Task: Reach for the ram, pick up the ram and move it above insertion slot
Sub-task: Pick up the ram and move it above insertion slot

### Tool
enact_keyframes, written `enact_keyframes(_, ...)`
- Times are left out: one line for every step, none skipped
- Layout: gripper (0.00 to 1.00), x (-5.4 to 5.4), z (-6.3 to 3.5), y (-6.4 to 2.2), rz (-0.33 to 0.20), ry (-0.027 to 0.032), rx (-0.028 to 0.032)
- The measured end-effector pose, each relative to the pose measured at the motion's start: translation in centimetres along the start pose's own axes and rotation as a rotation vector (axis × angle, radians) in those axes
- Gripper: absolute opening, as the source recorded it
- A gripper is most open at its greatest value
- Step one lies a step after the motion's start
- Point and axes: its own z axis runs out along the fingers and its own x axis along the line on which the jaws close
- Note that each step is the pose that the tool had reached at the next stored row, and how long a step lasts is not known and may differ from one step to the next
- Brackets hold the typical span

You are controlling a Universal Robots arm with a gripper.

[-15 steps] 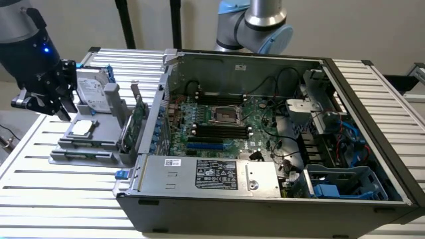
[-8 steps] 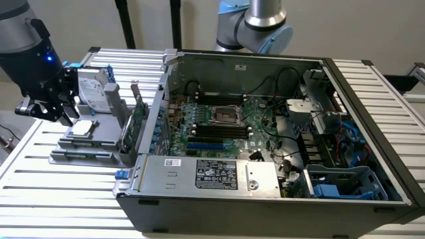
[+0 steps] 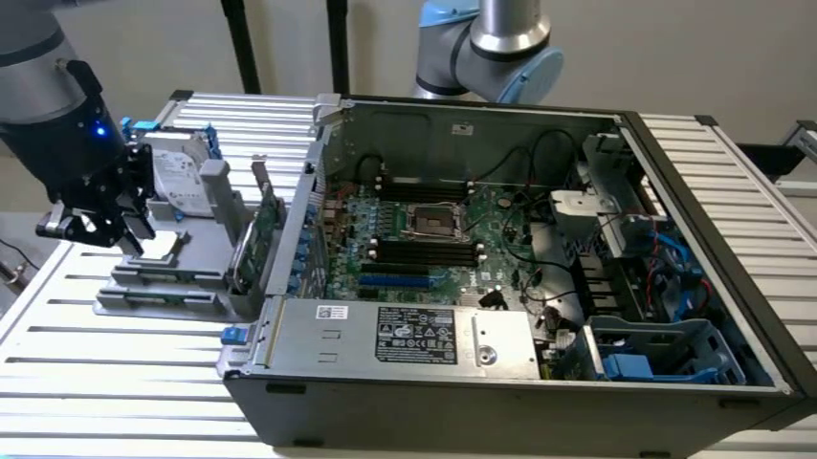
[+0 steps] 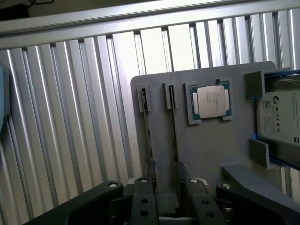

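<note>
Open gripper over the parts holder, ram not yet gripped.

In the exterior view, the gripper (image 3: pixel 96 228) is seen hanging over the gray holder (image 3: pixel 153 292) beside the open computer case (image 3: pixel 511 382); parts are kept upright there, likely for a grasp from above. The wrist view adds that the jaws are partly open and empty, and the ram (image 4: pixel 174 133) is seen standing on edge in its slot, near the processor (image 4: pixel 209 101).
</note>
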Motion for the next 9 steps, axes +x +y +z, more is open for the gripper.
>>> enact_keyframes(0.31, 0.1, 0.18, -0.02, -0.001, -0.0001, 0.0)
enact_keyframes(0.31, 0.2, 0.36, -0.02, -0.001, -0.0001, 0.0)
enact_keyframes(0.31, 0.2, 0.54, -0.03, -0.002, -0.0001, 0.0)
enact_keyframes(0.31, 0.3, 0.72, -0.04, -0.002, 0.0, -0.0001)
enact_keyframes(0.31, 0.4, 0.9, -0.05, -0.003, -0.0001, 0.0)
enact_keyframes(0.31, 0.4, 1.08, -0.06, -0.004, -0.0001, -0.0001)
enact_keyframes(0.31, 0.5, 1.27, -0.07, -0.004, 0.0, -0.0001)
enact_keyframes(0.31, 0.6, 1.45, -0.08, -0.005, -0.0001, -0.0001)
enact_keyframes(0.31, 0.6, 1.64, -0.09, -0.006, -0.0002, 0.0)
